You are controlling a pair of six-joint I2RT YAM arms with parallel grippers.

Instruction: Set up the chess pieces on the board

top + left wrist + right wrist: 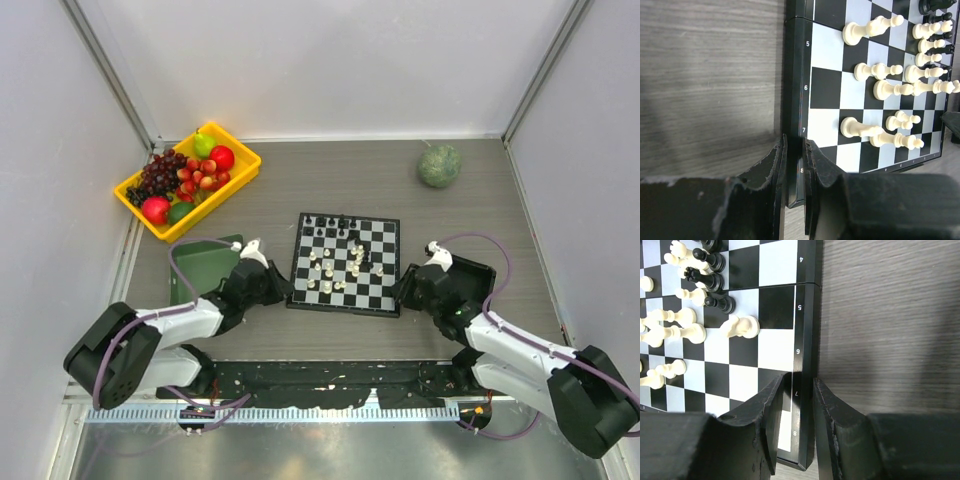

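Observation:
The board (378, 243) lies flat in the middle of the table. Cream-white chess pieces (330, 268) stand scattered on its centre squares. A few black pieces (330, 222) stand along its far row. My left gripper (284, 291) is shut on the board's near-left edge; in the left wrist view the rim (796, 125) sits tight between the fingers of this gripper (795, 150). My right gripper (404, 294) grips the near-right edge, its fingers straddling the numbered border (804, 340) in the right wrist view, where the gripper (802, 386) points along that edge. White pieces (740, 326) and black pieces (715, 281) stand nearby.
A yellow bin (243, 160) of red, purple and green fruit sits at the back left. A green square tray (205, 258) lies just left of the board, partly under my left arm. A round green object (439, 165) rests at the back right. Walls close in on three sides.

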